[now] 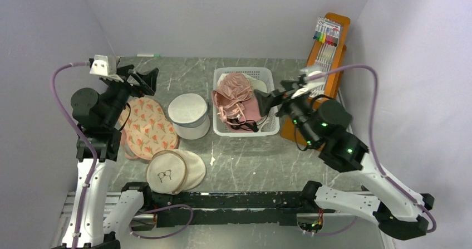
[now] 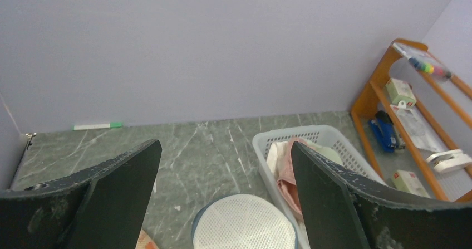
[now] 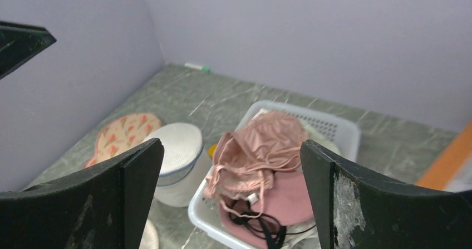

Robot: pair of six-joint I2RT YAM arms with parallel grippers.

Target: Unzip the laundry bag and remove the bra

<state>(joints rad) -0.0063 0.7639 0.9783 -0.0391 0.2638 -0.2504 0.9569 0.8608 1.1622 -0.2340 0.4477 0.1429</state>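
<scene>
The right gripper (image 1: pixel 260 103) hangs at the right side of the white plastic basket (image 1: pixel 245 72), fingers spread wide and holding nothing. The left gripper (image 1: pixel 143 81), also spread and empty, hovers well left of the basket. The flowered pad (image 1: pixel 147 126) lies far left of the basket. The dusty-pink bra (image 1: pixel 236 96) lies heaped inside the basket, its black straps at the near rim. The white mesh laundry bag (image 1: pixel 189 115) stands just left of the basket.

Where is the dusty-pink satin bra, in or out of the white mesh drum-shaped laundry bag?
Out: the bra lies in the white plastic basket, beside the laundry bag.
</scene>
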